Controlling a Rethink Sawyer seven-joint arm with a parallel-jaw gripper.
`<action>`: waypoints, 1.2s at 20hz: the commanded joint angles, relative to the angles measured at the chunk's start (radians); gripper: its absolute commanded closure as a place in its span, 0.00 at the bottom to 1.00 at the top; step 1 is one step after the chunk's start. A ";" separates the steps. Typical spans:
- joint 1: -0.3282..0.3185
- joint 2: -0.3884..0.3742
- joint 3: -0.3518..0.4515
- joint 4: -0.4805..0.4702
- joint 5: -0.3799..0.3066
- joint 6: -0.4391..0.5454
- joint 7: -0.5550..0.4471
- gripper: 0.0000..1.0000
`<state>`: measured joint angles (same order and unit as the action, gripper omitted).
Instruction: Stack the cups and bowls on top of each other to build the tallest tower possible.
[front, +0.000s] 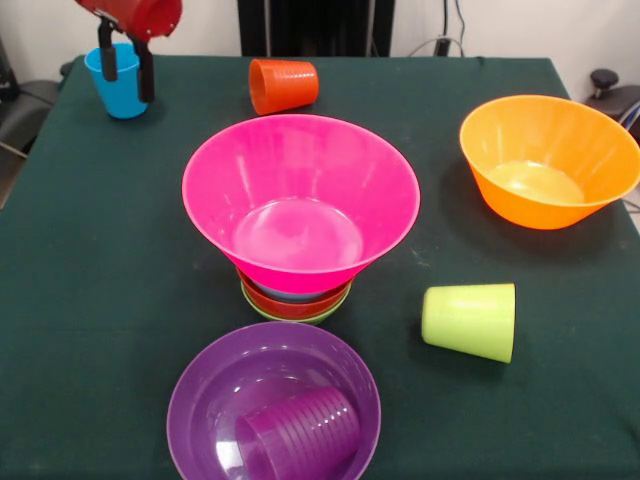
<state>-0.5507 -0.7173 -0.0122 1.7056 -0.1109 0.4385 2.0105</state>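
The tower stands mid-table: a large pink bowl rests on nested small bowls, green at the bottom, then orange, with a blue rim showing. At the far left a blue cup stands upright on the table. My gripper is open and straddles its right wall, one finger inside and one outside. An orange cup lies on its side at the back. On the right a lime green cup lies tipped over. A purple cup lies inside the wide purple bowl at the front.
A large orange-yellow bowl sits upright at the right, near the table's edge. Dark green cloth covers the table.
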 joint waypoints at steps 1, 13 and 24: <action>0.013 0.066 0.054 0.106 0.026 -0.110 0.159 0.00; 0.013 -0.069 0.023 0.191 0.043 -0.012 0.118 0.00; -0.102 -0.118 0.078 0.268 0.036 -0.025 0.026 0.00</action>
<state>-0.5902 -0.8355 -0.0148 1.8815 -0.0869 0.3771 2.0107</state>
